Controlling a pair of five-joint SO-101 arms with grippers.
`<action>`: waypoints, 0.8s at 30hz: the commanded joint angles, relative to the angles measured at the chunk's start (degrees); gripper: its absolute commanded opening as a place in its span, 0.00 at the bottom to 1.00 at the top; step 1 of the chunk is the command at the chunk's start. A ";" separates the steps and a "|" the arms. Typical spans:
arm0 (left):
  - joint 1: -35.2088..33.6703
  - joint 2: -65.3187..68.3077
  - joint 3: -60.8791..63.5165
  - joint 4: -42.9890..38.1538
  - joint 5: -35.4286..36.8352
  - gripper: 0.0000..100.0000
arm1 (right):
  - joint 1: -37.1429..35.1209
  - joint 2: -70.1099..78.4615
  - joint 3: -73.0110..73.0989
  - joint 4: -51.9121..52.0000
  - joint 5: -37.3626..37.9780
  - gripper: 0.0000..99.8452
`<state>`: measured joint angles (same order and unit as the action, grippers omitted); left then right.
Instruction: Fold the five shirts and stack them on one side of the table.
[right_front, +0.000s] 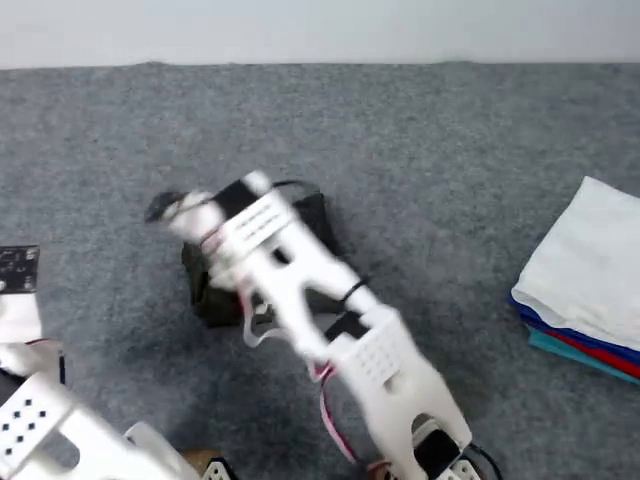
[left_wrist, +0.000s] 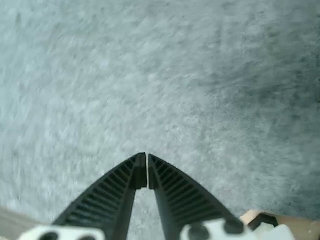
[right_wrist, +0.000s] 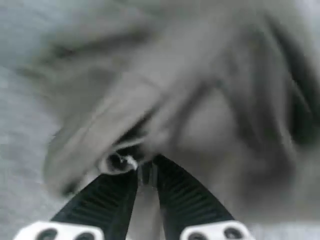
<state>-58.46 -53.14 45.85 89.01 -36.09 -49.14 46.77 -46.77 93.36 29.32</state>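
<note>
- Right pincer (right_wrist: 146, 175) first: the jaws are drawn together at the tips, nose down on the dark shirt (right_front: 205, 292). Whether any cloth is nipped between them I cannot tell; the wrist camera gives me nothing but smear.
- And the other one?
- Left pincer (left_wrist: 147, 172) is closed on nothing, hanging over bare table (right_front: 420, 140) on my near side.
- So how do you play this fold?
- The shirt lies bunched in a heap mid-table under the right arm, not flat. My judgement is that it needs spreading before any fold. I want a hem or shoulder edge in the right jaws, one layer only. Then I bring the left in to pin the opposite edge so the cloth doesn't drag across the grey covering.
- Risk?
- Grabbing two layers, or hauling the whole lump sideways. Slow, low pulls.
- Then where does it go?
- Far right, on the stack of folded shirts (right_front: 585, 270): white on top, with blue, red and teal edges beneath. That's four by my count, so this dark one looks like the last. It should land square on the white.
</note>
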 joint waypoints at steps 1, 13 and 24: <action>-5.01 -1.05 -0.75 0.00 -0.35 0.02 | -8.66 -0.75 -7.12 0.40 0.35 0.02; -7.21 -1.05 -0.66 0.00 -0.35 0.02 | 8.13 0.48 -29.10 8.57 -1.85 0.02; -7.12 -1.05 -0.48 0.00 -0.26 0.02 | 12.88 15.52 -28.48 5.49 7.12 0.02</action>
<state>-65.58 -53.14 45.85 89.01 -36.09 -36.66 61.36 -73.05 100.04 35.21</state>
